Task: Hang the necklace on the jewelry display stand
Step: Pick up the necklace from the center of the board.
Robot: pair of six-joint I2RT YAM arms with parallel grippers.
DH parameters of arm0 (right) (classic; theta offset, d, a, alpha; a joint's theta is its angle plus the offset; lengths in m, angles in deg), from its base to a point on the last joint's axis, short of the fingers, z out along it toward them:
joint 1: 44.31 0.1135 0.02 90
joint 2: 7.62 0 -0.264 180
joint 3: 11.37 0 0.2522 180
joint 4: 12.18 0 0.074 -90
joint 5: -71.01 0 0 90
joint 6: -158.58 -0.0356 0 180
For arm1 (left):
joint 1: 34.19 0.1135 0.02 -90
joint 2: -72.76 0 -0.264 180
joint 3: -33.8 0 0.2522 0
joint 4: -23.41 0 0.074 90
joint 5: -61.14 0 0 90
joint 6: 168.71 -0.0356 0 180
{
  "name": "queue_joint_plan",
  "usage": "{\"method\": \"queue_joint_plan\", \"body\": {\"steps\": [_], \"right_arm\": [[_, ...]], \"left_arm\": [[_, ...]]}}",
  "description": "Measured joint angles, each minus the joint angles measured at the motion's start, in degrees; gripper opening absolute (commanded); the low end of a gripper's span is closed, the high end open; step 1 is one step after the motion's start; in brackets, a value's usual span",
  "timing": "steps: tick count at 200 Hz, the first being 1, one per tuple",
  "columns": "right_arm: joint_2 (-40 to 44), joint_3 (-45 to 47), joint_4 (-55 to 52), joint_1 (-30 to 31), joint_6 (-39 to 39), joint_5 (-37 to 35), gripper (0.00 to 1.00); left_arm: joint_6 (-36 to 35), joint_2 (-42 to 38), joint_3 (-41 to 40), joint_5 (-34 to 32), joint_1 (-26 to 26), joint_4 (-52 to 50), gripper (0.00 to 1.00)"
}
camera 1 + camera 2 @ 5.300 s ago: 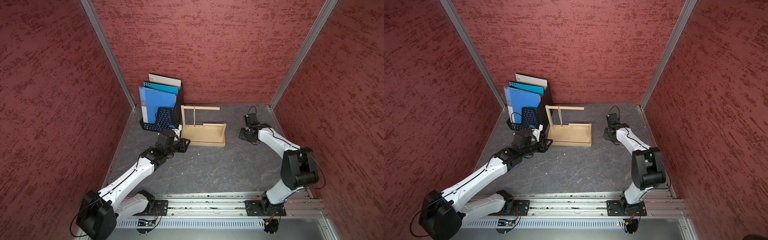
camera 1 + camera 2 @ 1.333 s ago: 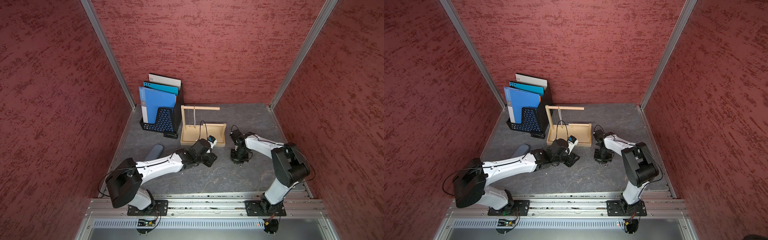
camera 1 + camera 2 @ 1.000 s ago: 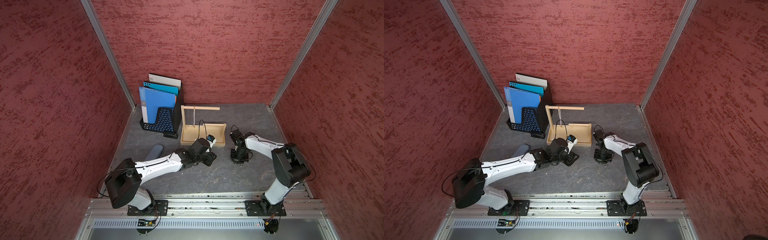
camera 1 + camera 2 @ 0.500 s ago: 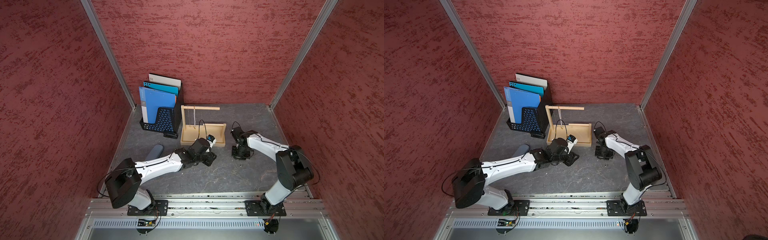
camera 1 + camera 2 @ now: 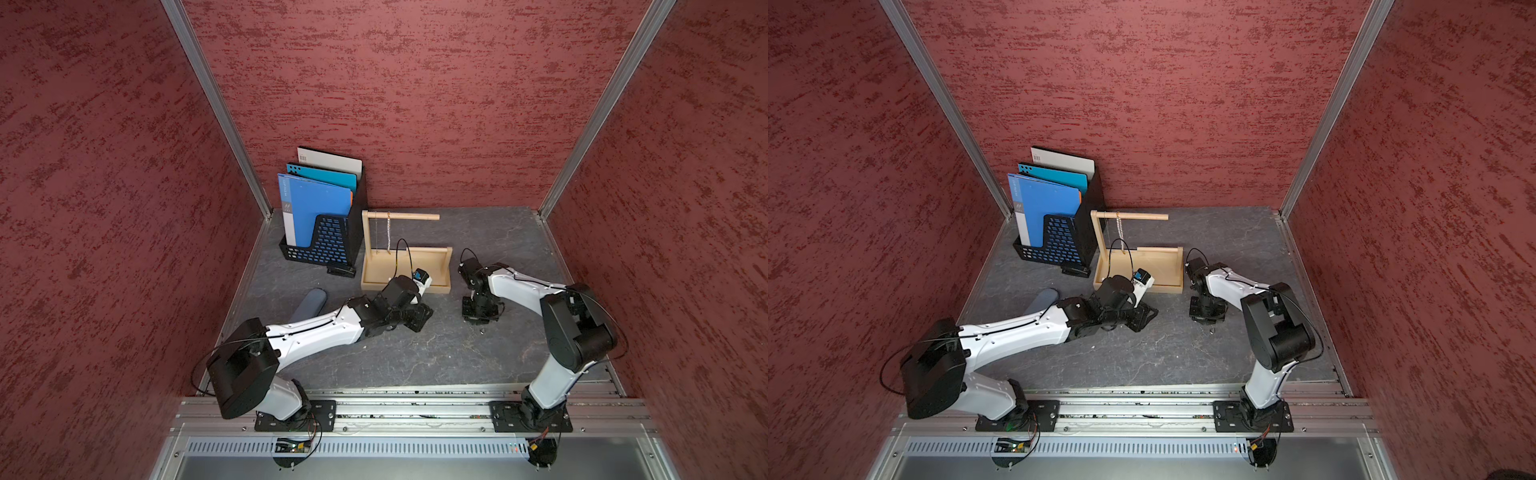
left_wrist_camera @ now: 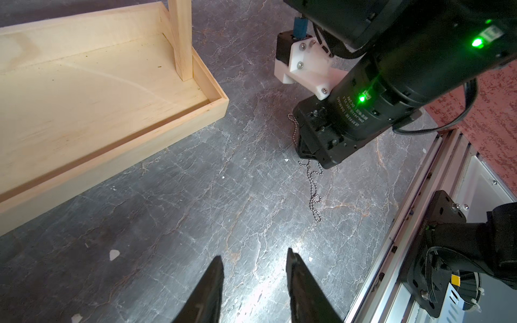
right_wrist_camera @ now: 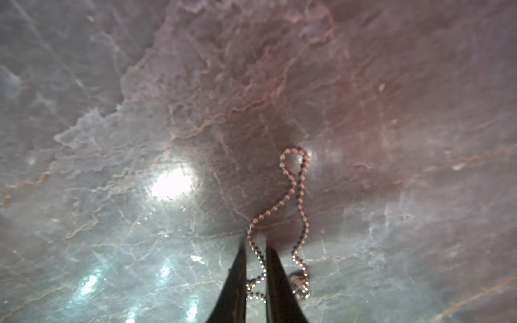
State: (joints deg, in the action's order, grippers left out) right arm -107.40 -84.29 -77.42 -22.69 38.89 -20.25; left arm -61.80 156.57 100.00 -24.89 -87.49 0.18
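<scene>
The right gripper (image 7: 256, 246) has its two black fingers (image 7: 275, 279) almost together, and one string of the necklace (image 7: 297, 186) runs through the thin gap between them. I cannot tell if they squeeze the beads yet or just stand on each side. The rest of the necklace lies flat on the gray table (image 7: 112, 84) in a twisty loop, with a small shiny lump beside the fingers. The left gripper (image 6: 254, 253) has its fingers spread apart with nothing in them, and it hangs low over the table a little way off. A few seconds ago things were different. The right arm was just right of the display stand, and the left arm was over by the file rack (image 5: 328, 241). Now the right arm has come forward and down onto the necklace, and the left arm has swung in front of the jewelry display stand (image 5: 366, 241). So I think the picking up is only starting. The necklace is near the stand's front corner on the robot's right side, but it does not touch the wood. Two other chains (image 5: 389, 232) already hang from the long arm up top. Next the fingers need to hold tight, lift slowly so the thin beads do not slip out, and carry the loop over an arm of the stand.
</scene>
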Motion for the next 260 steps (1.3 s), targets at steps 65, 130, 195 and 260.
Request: {"method": "queue_joint_plan", "body": {"steps": [65, 130, 195, 260], "right_arm": [[1.31, 1.16, 0.76, 0.24, 0.26, -0.66, 0.0], [9.97, 1.4, 1.73, 0.35, 0.35, 1.51, 0.0], [19.93, -1.25, 1.92, 0.44, -1.03, 2.14, 0.0], [27.28, -2.4, 2.4, 0.46, -3.89, 2.19, 0.0]], "left_arm": [[-0.09, -0.63, -0.09, -0.11, 0.0, -0.17, 0.4], [-0.31, -0.9, -0.17, -0.26, 0.42, -0.37, 0.4], [-0.31, -0.9, -0.17, -0.26, 0.42, -0.11, 0.4], [-2.58, -0.74, -1.07, -1.75, -1.03, 10.29, 0.42]]}}
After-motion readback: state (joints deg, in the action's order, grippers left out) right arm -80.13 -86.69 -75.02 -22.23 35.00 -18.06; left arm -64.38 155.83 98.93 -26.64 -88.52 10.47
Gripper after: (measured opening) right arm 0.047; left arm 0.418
